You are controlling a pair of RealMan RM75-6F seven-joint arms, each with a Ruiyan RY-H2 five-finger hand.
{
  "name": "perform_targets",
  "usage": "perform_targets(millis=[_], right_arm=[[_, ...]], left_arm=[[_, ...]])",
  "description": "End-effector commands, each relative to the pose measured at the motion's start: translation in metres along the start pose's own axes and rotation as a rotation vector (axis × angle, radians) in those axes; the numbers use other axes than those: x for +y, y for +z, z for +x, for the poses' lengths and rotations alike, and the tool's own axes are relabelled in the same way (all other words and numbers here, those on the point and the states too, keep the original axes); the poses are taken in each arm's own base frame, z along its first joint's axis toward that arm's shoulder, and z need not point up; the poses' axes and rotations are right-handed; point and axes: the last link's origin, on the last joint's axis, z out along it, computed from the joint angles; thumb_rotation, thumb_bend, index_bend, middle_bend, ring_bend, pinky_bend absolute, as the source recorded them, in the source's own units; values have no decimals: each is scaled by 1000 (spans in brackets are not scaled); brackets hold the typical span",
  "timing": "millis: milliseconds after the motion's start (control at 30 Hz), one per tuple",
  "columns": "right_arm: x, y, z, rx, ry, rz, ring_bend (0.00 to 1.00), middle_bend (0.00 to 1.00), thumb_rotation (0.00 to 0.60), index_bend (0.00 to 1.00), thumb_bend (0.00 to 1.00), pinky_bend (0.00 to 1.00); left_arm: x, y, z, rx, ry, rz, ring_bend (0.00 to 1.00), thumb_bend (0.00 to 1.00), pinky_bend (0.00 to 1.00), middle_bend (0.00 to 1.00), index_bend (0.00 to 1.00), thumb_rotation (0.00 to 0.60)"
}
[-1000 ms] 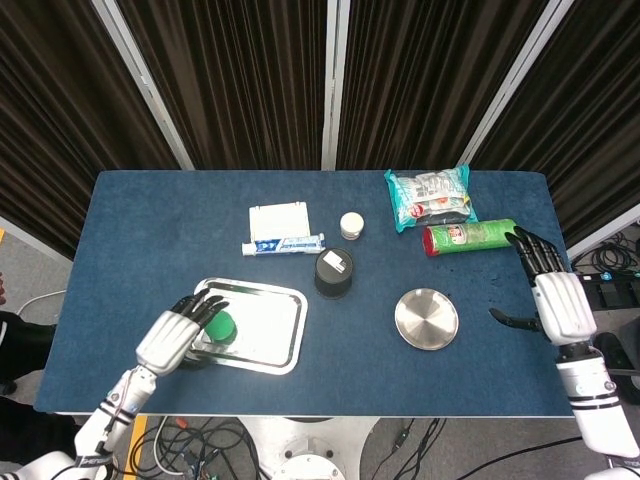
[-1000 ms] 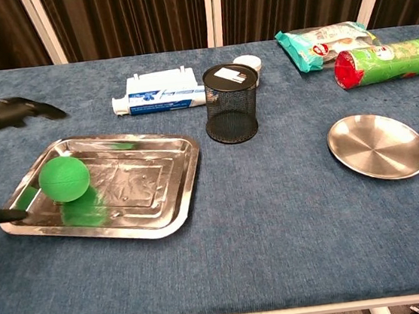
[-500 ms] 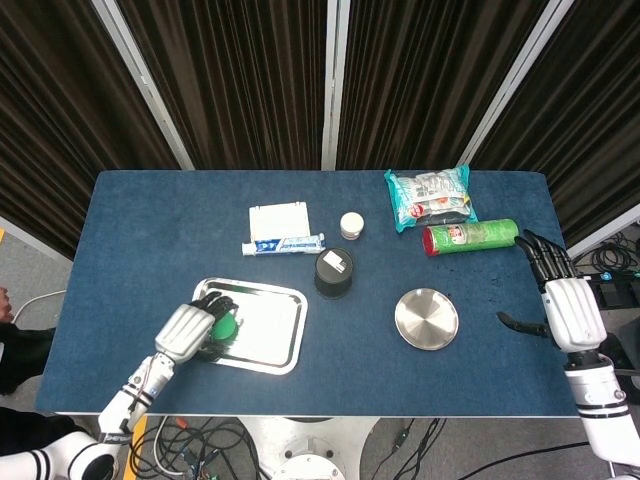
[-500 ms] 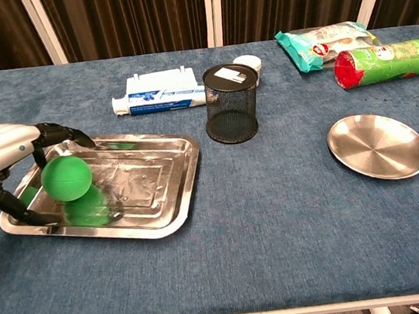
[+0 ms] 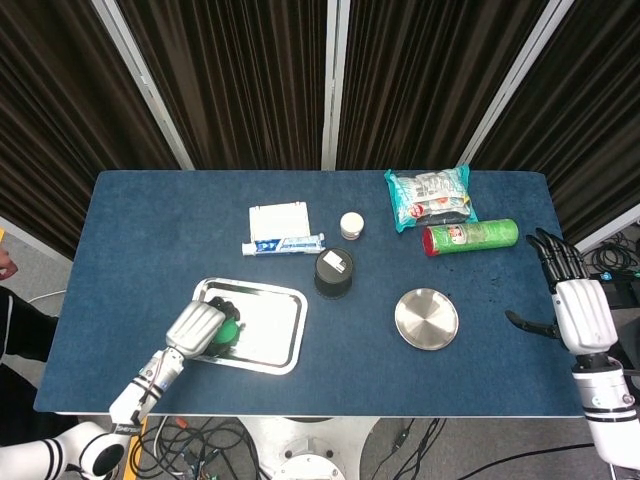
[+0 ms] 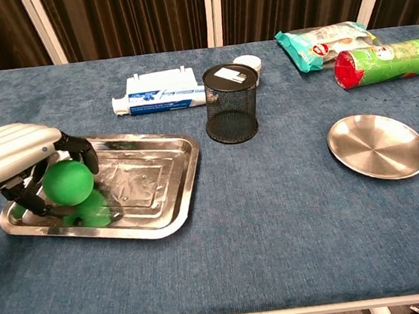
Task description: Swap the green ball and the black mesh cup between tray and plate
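green ball [image 6: 67,182] sits inside the left hand's [image 6: 14,160] curled fingers — over the tray [image 6: 156,186].

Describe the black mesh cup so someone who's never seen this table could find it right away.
Start at the blue table and find the shiny rectangular tray on the left and the round metal plate on the right. The black mesh cup stands upside down between them, slightly farther back, on the cloth. It is the only dark see-through wire cylinder, with a white label on top.

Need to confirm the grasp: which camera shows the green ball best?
The chest view: the green ball shows between the left hand's fingers over the tray. In the head view the hand covers most of it.
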Motion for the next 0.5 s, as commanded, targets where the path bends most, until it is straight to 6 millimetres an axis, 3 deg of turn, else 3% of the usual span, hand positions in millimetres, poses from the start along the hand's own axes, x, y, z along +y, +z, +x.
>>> perform_targets(millis=[33,300,500], right_arm=[[1,0,0,0,3,-2,0,0,600,0,0,69],[1,1,1,6,13,-4,0,0,600,0,0,69],[5,-1,7,31,16,-25,0,0,600,0,0,69]], left_arm=[[0,0,0,8,-2,-1,377,221,675,411,445,600],[13,8,17,79,-14,-58,442,270,727,465,486,600],[52,34,42,136,6,-206,450,270,734,466,488,600]])
